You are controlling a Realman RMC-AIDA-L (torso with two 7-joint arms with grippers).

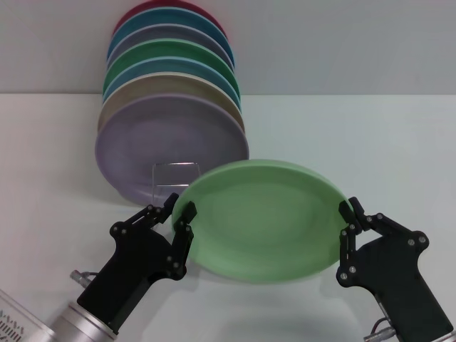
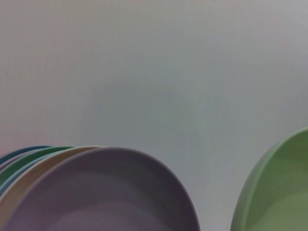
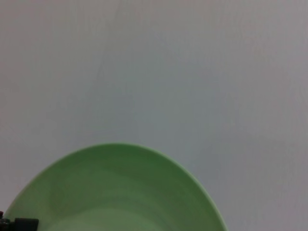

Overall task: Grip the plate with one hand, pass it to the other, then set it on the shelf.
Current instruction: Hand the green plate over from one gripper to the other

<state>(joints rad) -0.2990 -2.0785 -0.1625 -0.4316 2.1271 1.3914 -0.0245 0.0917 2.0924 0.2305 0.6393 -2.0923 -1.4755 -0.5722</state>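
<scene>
The mint-green plate (image 1: pixel 260 217) is held tilted above the table, between both grippers. My right gripper (image 1: pixel 348 219) is shut on its right rim. My left gripper (image 1: pixel 179 210) is at its left rim, with its fingers (image 1: pixel 187 214) standing on either side of the edge and a small gap showing. The plate also shows in the left wrist view (image 2: pixel 276 192) and the right wrist view (image 3: pixel 120 192). The shelf, a thin wire rack, shows only its small front loop (image 1: pixel 175 175), just behind and left of the plate.
Several coloured plates stand on edge in the rack, with a lilac plate (image 1: pixel 167 142) in front, also seen in the left wrist view (image 2: pixel 101 192), and a darker green plate (image 1: pixel 171 53) further back. The white table (image 1: pixel 370 142) stretches to the right.
</scene>
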